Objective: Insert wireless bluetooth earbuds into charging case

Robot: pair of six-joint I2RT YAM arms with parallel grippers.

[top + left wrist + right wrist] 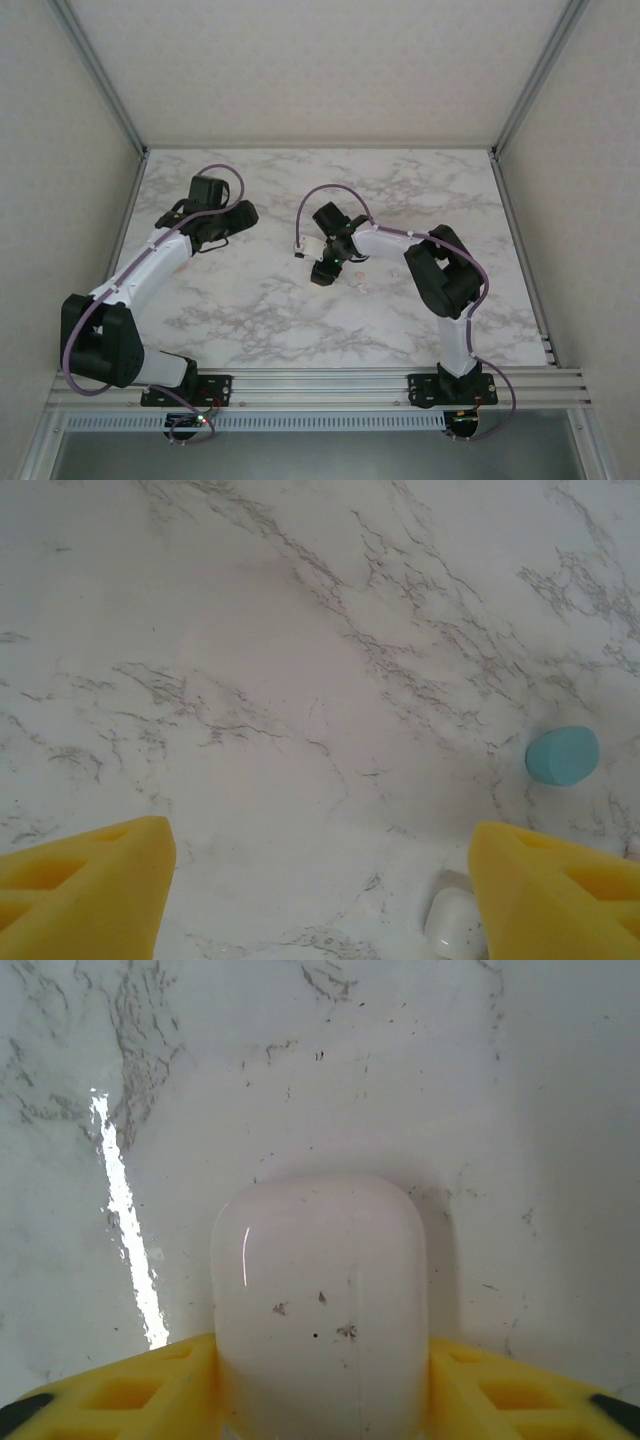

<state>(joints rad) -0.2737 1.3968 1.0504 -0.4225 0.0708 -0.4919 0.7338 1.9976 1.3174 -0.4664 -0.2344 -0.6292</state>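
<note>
In the right wrist view a white, rounded charging case [318,1290] with small scuffs rests on the marble, lid closed. My right gripper [320,1365] is closing on it, one yellow finger against each side. From above, that right gripper [323,267] sits near the table's middle, with two tiny pinkish-white earbuds [359,279] just to its right. My left gripper [320,880] hangs open over bare marble, its yellow fingers [85,880] wide apart. A pale teal block [562,755] lies beyond its right finger, and the white case shows right beside that finger. The left gripper [238,215] is at the table's left.
The marble table [420,190] is enclosed by white walls and aluminium posts. A metal rail [320,380] runs along the near edge by the arm bases. Purple cables loop over both arms.
</note>
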